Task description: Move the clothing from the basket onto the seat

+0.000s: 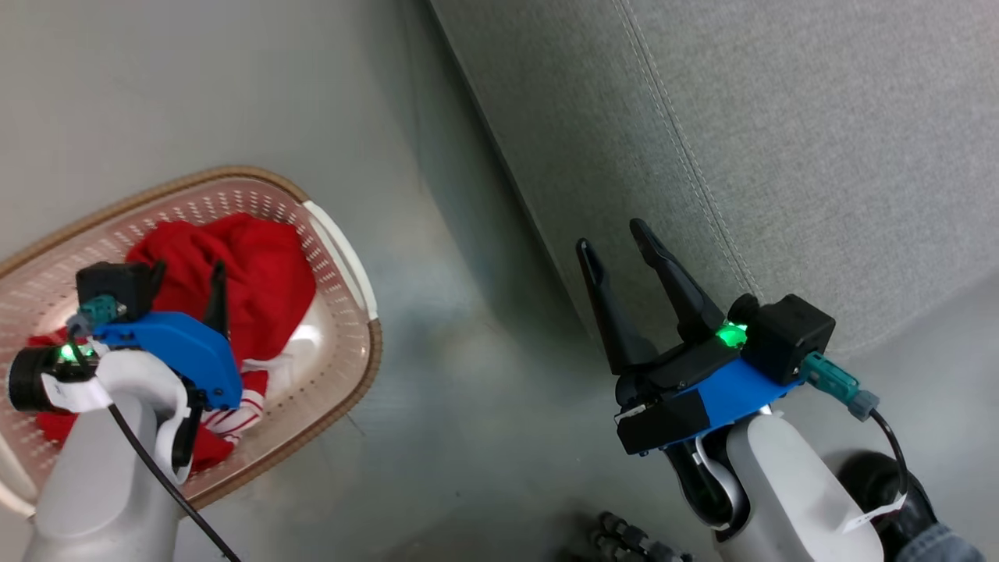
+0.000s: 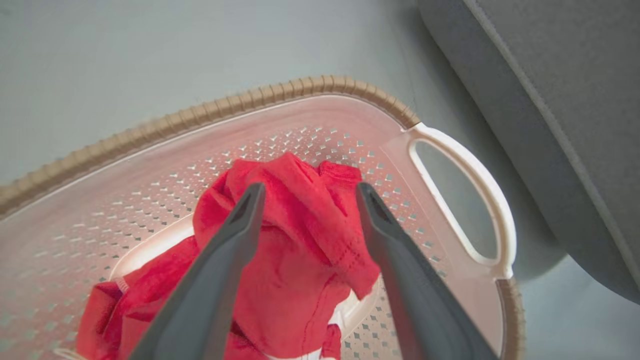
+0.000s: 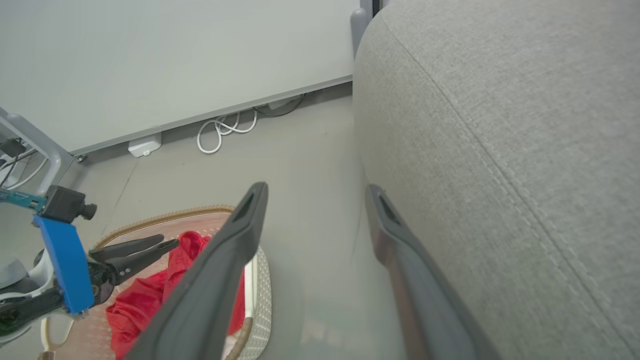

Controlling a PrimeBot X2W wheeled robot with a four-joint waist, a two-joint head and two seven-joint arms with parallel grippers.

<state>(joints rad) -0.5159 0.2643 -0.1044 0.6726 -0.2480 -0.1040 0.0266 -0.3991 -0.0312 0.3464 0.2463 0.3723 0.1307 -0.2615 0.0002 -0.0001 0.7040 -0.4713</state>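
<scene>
From my head, the basket (image 1: 234, 173) sits on the floor (image 1: 437, 390) at my lower left, and the clothing (image 1: 257, 273) lies heaped inside it, red with a striped white bit at the near edge. My left claw (image 1: 189, 267) hangs over that heap with its fingers spread wide, holding nothing. My right claw (image 1: 613, 236) is open and empty too, poised at the near edge of the seat (image 1: 780, 156), which fills the upper right.

Along my left wrist, both fingers straddle the highest bunch of red fabric; I cannot tell whether they touch it. The white handle (image 2: 480, 200) stands at the right, near the seat's side.

Along my right wrist, bare floor shows between my parted fingers. The right one is close to the seat's rounded side. The basket lies low at the left, and a coiled white cable (image 3: 220, 135) lies by the far wall.
</scene>
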